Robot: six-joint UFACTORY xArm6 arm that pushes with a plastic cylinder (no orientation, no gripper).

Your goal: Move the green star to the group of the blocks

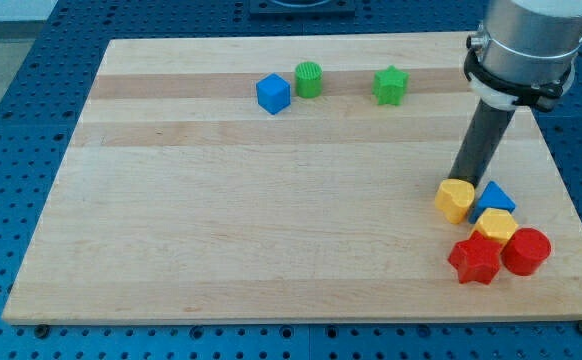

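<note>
The green star (391, 86) lies near the view's top, right of centre, on the wooden board (221, 220). A group of blocks sits at the view's lower right: a yellow heart (455, 199), a blue triangle (495, 197), a yellow hexagon (495, 225), a red star (474, 260) and a red cylinder (526, 251). My tip (458, 179) stands just above the yellow heart, touching or nearly touching it, and well below and right of the green star.
A blue cube (273, 94) and a green cylinder (309, 79) sit side by side near the view's top, left of the green star. The board's right edge runs close to the group. The arm's grey body (524, 45) hangs over the upper right.
</note>
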